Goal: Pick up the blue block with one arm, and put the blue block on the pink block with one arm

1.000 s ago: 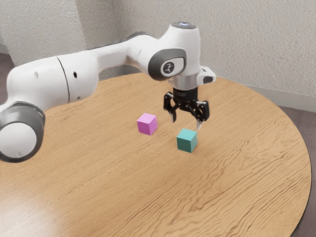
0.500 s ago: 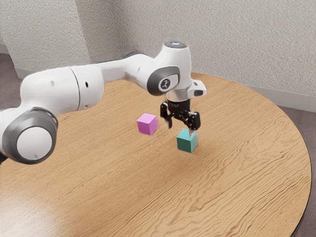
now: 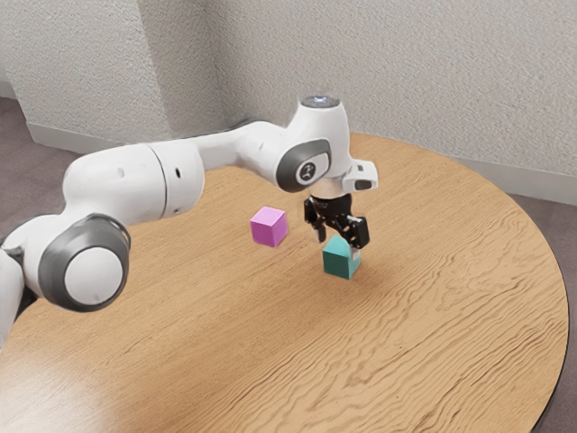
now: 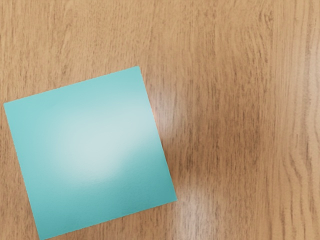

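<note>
So the gripper [image 3: 339,238] is hanging over the blue block [image 3: 342,261], claw spread wide with a finger off each side — lining up a grab, I reckon, not squeezing yet. Block's sitting on the table [image 3: 433,316] just right of the exterior view's centre, pink block [image 3: 269,226] nearby toward that view's left. It's looking more teal than blue — plain, smooth, slightly skewed to the hand.
</note>
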Action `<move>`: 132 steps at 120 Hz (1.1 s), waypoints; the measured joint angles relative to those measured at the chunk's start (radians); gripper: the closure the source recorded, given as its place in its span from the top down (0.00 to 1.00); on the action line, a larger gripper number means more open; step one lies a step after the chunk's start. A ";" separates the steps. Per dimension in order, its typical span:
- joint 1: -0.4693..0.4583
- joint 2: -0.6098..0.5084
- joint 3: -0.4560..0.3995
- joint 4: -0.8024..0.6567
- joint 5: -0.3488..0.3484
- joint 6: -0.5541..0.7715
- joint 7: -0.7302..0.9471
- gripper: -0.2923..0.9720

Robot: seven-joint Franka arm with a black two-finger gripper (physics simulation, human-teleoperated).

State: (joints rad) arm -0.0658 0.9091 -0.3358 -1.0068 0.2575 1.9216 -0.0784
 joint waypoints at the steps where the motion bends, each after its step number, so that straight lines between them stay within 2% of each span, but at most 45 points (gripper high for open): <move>1: 0.000 0.003 0.000 0.003 0.000 0.001 0.002 0.77; 35: -0.003 0.084 0.000 0.083 -0.008 0.014 0.062 0.77; 44: -0.009 0.095 0.026 0.086 -0.018 0.023 0.074 0.79; 100: -0.012 0.111 0.087 0.086 -0.061 0.132 0.121 0.77; 112: -0.013 0.114 0.101 0.085 -0.092 0.157 0.127 0.77; 132: -0.017 0.115 0.120 0.076 -0.185 0.178 0.116 0.77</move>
State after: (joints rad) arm -0.0832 1.0241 -0.2162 -0.9308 0.0726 2.1000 0.0376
